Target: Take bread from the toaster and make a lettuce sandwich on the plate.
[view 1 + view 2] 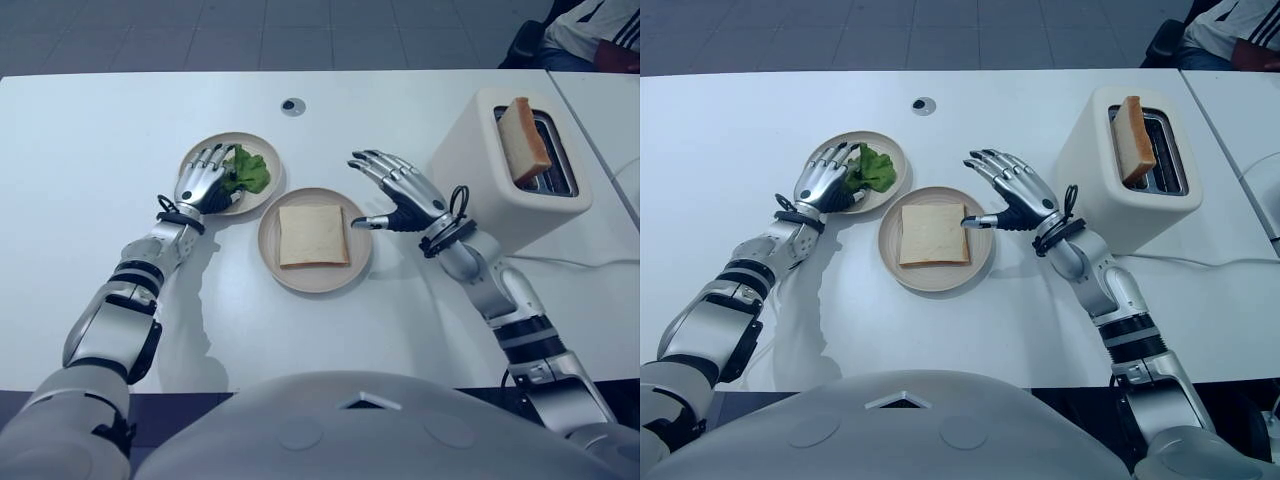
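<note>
A: Left eye view, hands?
B: Left hand, centre-left: fingers loosely extended, tips against the lettuce on the small plate, nothing gripped. Right hand, right of centre: spread wide, empty.
A: Right eye view, containers?
B: Centre plate carries one bread slice. Toaster, upper right: second slice upright in a slot.

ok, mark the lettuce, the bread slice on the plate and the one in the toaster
lettuce (250, 172), left eye view, middle of the leaf.
flat bread slice (314, 235), left eye view, centre of its top face.
upright bread slice (524, 140), left eye view, its exposed broad face.
</note>
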